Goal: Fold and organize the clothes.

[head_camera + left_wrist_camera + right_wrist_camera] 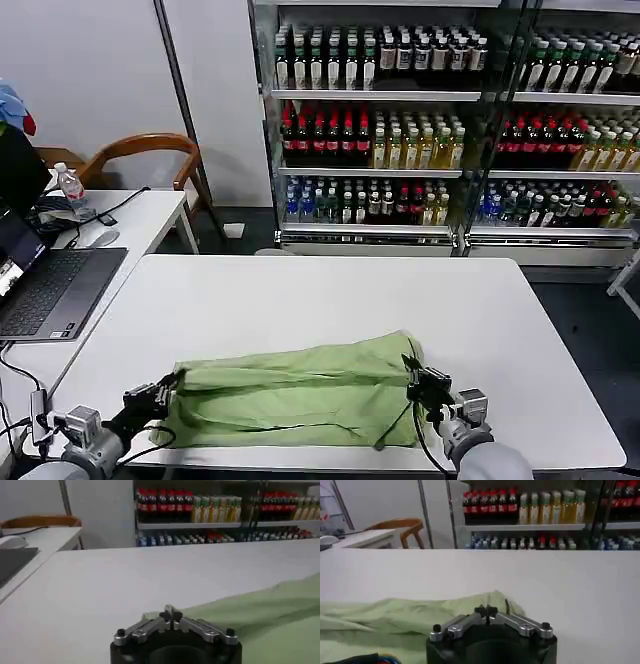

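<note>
A white table [300, 300] lies bare across its far half. The green polo shirt [295, 395], folded into a long band, lies along the near edge. The left hand [160, 396] and right hand [425, 385] pinch its opposite ends, fingers together.

White table [300, 300] carries one green shirt [300, 395], lying bunched lengthwise along its near edge.
</note>
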Motion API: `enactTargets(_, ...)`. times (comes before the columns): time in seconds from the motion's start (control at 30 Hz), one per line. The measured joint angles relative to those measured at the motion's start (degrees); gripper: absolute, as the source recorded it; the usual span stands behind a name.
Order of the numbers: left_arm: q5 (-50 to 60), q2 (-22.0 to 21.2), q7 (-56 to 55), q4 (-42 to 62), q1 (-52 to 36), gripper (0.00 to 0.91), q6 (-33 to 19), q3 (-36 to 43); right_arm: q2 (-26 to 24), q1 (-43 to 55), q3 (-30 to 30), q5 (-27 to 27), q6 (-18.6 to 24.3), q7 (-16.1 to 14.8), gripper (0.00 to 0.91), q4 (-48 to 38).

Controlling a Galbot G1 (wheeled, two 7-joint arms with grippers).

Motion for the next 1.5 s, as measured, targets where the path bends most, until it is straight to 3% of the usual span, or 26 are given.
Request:
enactTargets(0.03,0.0,0.0,0.0,-0.1,0.1,0.071,0.1,0.0,0.0,-0.1,0.0,0.0,0.0,-0.1,0.000,-0.1)
enactTargets(0.07,0.0,-0.1,0.0,-0.2,0.3,0.333,0.2,0.0,0.0,-0.2,0.0,0.0,0.0,-0.1,0.000,-0.1)
enactTargets(0.1,0.0,-0.2,-0.1,-0.4,0.5,0.907,0.2,0.2,0.0,-0.3,-0.1,0.0,0.0,-0.2,0.000,0.0)
enactTargets(0.17,0.0,-0.4,-0.1,-0.7,0.9,0.907,0.4,0.4,-0.1,-0.5,-0.2,-0.1,0.0,-0.5,0.907,0.1)
enactTargets(0.7,4.1,-1.3,-8.6,-5.9,3.9,0.907,1.9,-0.1,-1.3,-3.0,2.1,-3.9,-0.3,-1.1,0.907,1.8)
enactTargets(1.07,0.0,-3.0,-23.5,-7.5,4.4,0.907,-2.8,4.9,-2.0,-3.1,5.8,-5.2,-0.8,-1.3,0.907,3.4)
enactTargets(1.5,-3.1,-3.7,-30.5,-4.3,2.2,0.907,-3.6,9.6,-1.9,-3.7,8.3,-6.1,-0.8,-1.1,0.907,3.3)
